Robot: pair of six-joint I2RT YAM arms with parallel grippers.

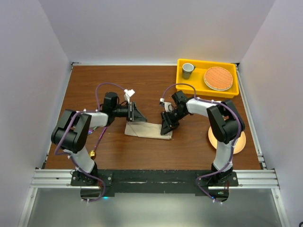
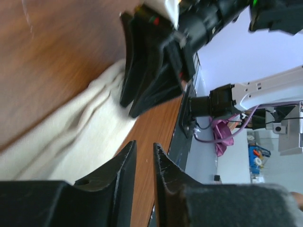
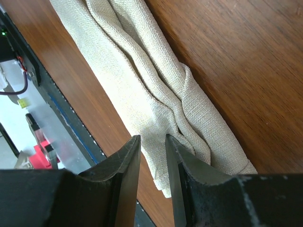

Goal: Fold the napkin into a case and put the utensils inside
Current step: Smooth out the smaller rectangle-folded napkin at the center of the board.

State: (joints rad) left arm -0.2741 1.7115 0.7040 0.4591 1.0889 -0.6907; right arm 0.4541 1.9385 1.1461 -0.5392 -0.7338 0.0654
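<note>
The napkin (image 1: 149,131) lies on the brown table as a narrow, long beige strip with rumpled folds along it (image 3: 156,94), the case shape. My left gripper (image 1: 140,118) hovers at its left end; the fingers stand a narrow gap apart (image 2: 144,146) with only bare table showing between them. My right gripper (image 1: 165,128) is down on the right end, its tips (image 3: 153,139) slightly apart over the near edge of the cloth, which lies flat in the gap. The left wrist view shows the napkin (image 2: 71,137) with the right gripper (image 2: 127,105) on it. A utensil with a purple handle lies at the left, partly under the left arm.
A yellow bin (image 1: 206,62) at the back right holds a grey cup (image 1: 188,70) and a round orange woven mat (image 1: 218,78). A round peach plate (image 1: 238,143) sits at the right, partly under the right arm. White walls enclose the table.
</note>
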